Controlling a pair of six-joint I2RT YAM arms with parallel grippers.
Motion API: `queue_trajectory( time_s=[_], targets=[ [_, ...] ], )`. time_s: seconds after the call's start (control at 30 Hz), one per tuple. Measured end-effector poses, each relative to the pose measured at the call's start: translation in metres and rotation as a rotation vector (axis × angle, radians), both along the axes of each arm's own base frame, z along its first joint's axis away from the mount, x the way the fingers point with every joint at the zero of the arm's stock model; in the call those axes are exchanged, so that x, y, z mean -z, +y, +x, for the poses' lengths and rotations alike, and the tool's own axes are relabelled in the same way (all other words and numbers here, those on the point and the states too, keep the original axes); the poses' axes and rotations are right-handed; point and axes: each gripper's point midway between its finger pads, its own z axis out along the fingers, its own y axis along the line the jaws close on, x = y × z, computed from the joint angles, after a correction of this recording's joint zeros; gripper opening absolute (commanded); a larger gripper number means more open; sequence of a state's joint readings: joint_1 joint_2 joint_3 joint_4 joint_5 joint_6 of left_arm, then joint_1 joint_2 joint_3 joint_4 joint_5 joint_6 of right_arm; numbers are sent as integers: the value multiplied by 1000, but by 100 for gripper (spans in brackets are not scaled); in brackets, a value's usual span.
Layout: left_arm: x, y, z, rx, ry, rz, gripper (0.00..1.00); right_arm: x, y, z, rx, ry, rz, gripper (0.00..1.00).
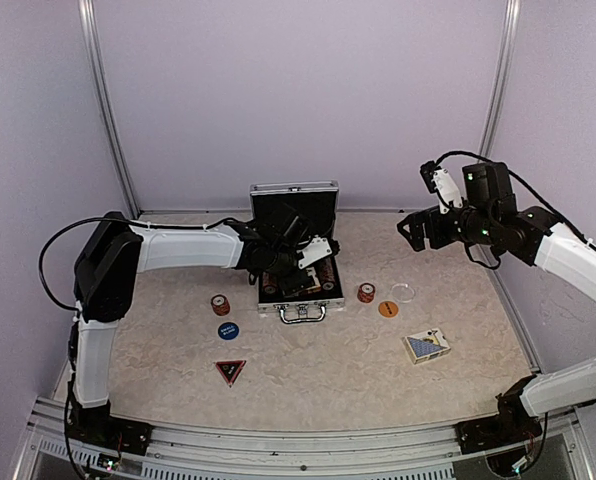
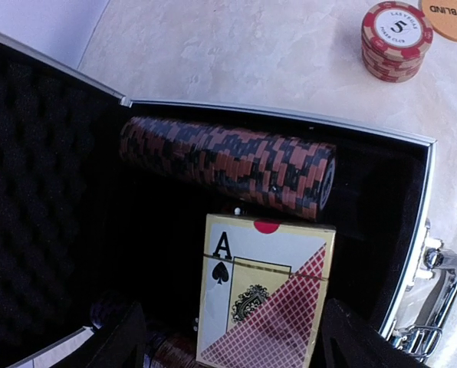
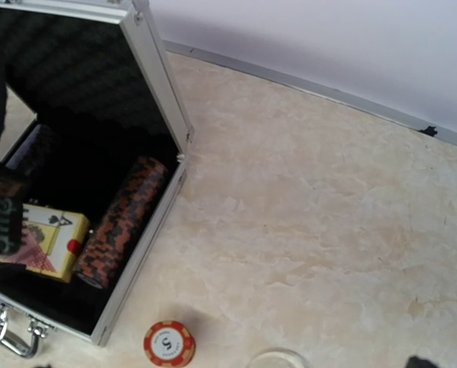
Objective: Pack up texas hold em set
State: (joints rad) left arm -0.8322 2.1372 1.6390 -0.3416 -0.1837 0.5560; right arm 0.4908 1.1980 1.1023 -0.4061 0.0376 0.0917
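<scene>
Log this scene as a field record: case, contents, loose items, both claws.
case: open, lid upright
inside: chip row, red deck
loose, left of case: left chip stack, blue button, red triangle
loose, right of case: right chip stack, orange button, clear disc, blue deck
left claw: in case, fingers straddling red deck, gap at one side
right claw: raised at right, nothing seen in it

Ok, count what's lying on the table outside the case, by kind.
Chip stacks: 2, left chip stack, right chip stack
Round buttons: 3, blue button, orange button, pale disc
Card decks: 1, blue deck
Triangles: 1, red triangle
Total: 7
</scene>
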Motion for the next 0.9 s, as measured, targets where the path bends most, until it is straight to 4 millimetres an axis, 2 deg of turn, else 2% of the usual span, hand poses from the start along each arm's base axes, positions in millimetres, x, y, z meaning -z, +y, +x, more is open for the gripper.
queue_trajectory(
  time_s=[0.17, 0.3, 0.4, 0.5, 0.67, 0.77, 0.9],
  targets=[
    [0, -5, -4, 52, 4, -1, 81, 0, 0, 0, 0, 1, 0, 100],
    [0, -6, -4, 64, 8, -4, 86, 1, 0, 0, 1, 3, 2, 100],
    [-4, -5, 3, 36, 14, -48, 87, 1, 0, 0, 2, 4, 2, 100],
    [-15, 1, 22, -36, 25, -131, 86, 1, 0, 0, 2, 4, 2, 100],
    [-43, 16, 61, -180, 21, -321, 79, 1, 0, 0, 2, 4, 2, 100],
    [-48, 17, 69, -223, 26, -375, 72, 2, 0, 0, 3, 6, 2, 100],
    [-45, 3, 67, -237, 18, -399, 62, 3, 0, 1, 3, 6, 3, 100]
  ],
)
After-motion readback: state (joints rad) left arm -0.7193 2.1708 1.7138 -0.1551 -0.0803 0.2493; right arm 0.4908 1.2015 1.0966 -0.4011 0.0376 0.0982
